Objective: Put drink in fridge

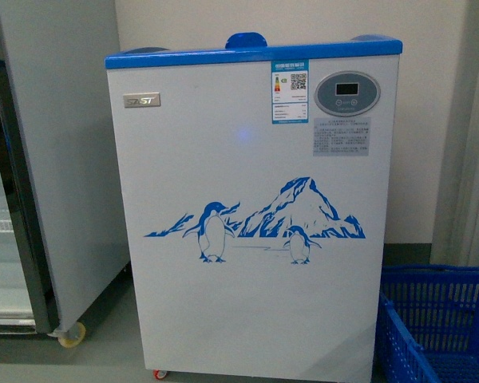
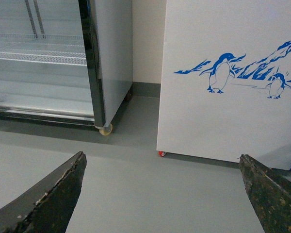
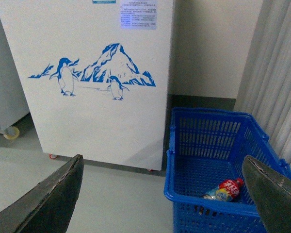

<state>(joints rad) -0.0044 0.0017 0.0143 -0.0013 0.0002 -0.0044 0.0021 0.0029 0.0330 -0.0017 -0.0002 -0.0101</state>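
Note:
The fridge (image 1: 255,231) is a white chest cooler with a blue rim and blue penguin-and-mountain art, standing straight ahead; it also shows in the left wrist view (image 2: 233,73) and the right wrist view (image 3: 97,77). The drink (image 3: 225,190), a small bottle with a red label, lies on its side in a blue plastic basket (image 3: 184,194) on the floor beside the fridge. My right gripper (image 3: 162,194) is open and empty, well above the floor, with the basket between its fingers in view. My left gripper (image 2: 160,194) is open and empty over bare floor.
A tall grey upright cabinet (image 1: 56,159) with a glass door and wire shelves (image 2: 39,53) stands to the fridge's left. The blue basket (image 1: 439,319) sits at the fridge's right. A pale curtain (image 3: 281,73) hangs behind the basket. The floor (image 2: 136,184) is grey.

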